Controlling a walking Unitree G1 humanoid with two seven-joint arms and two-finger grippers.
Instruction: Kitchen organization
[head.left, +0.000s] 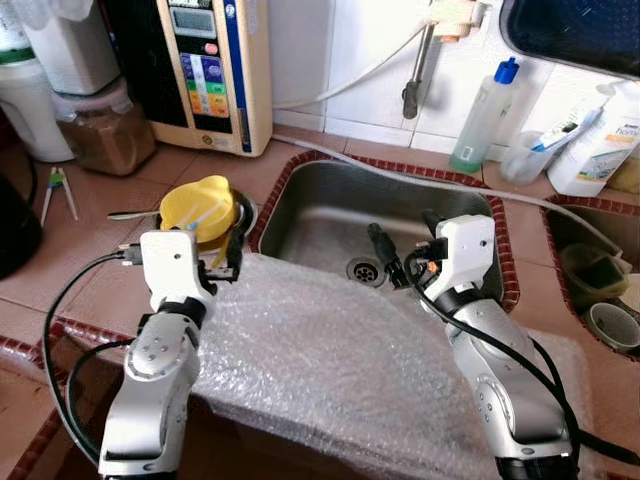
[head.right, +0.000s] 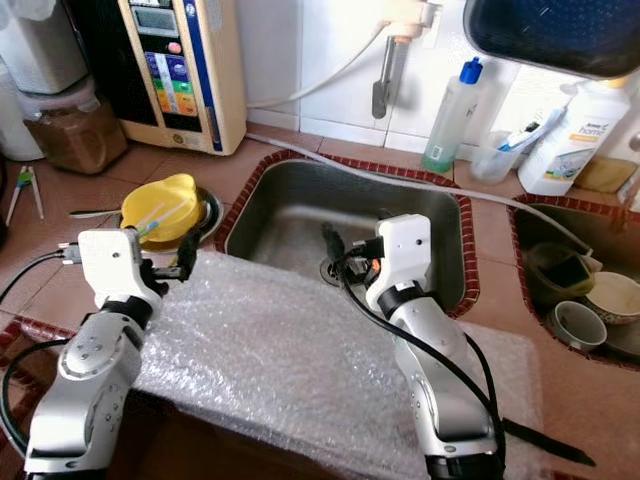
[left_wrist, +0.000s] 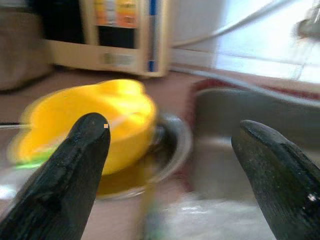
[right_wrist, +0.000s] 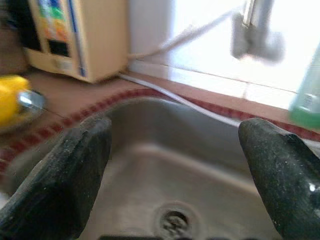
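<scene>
in the metal bowl (head.left: 243, 212), yellow bowl (head.left: 200, 207)

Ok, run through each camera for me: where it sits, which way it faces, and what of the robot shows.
Left eye: on the head, looking down at the sink; both silver arms show.
Right eye: same head, same scene, shifted sideways.
Left wrist: looks along the open left hand at the yellow bowl.
Right wrist: looks along the open right hand into the sink toward the drain.
Shared: both wrist views catch the beige appliance on the counter.
</scene>
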